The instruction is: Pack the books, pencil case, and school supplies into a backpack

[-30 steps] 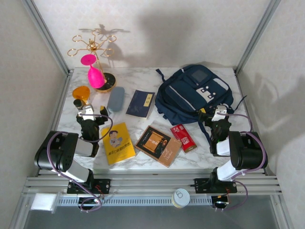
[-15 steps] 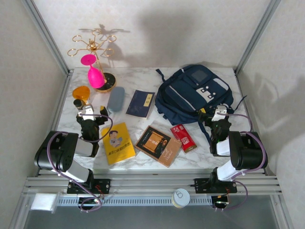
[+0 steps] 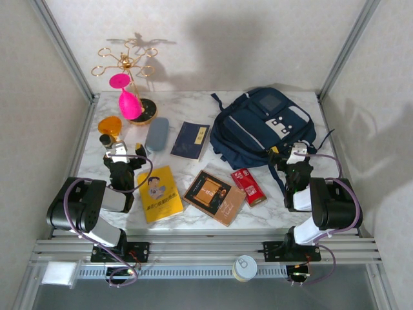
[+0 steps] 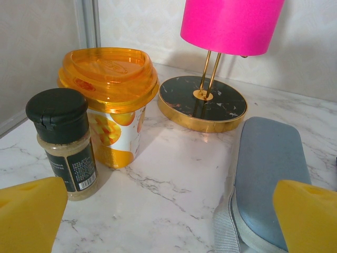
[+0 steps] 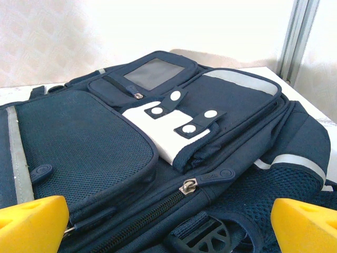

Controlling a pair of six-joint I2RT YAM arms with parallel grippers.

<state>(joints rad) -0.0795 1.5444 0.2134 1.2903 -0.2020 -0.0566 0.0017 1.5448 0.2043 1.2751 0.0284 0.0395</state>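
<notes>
Top external view: navy fabric backpack (image 3: 263,126) upper right; three flat books (image 3: 213,194), red pack (image 3: 248,186) and soft rounded pencil case (image 3: 156,134) lie across the centre. Right wrist view adds mesh weave and a metal zipper pull (image 5: 188,185). Left gripper (image 4: 168,211) and right gripper (image 5: 168,224) gape wide, empty.

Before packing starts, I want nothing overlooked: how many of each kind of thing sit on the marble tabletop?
Books: 3 (yellow, navy, brown-black)
Pencil case: 1
Red pack: 1
Backpack: 1
Orange-lidded cup: 1
Dark-capped bottle: 1
Gold stand: 1
Pink glass: 1
Total: 10
</notes>
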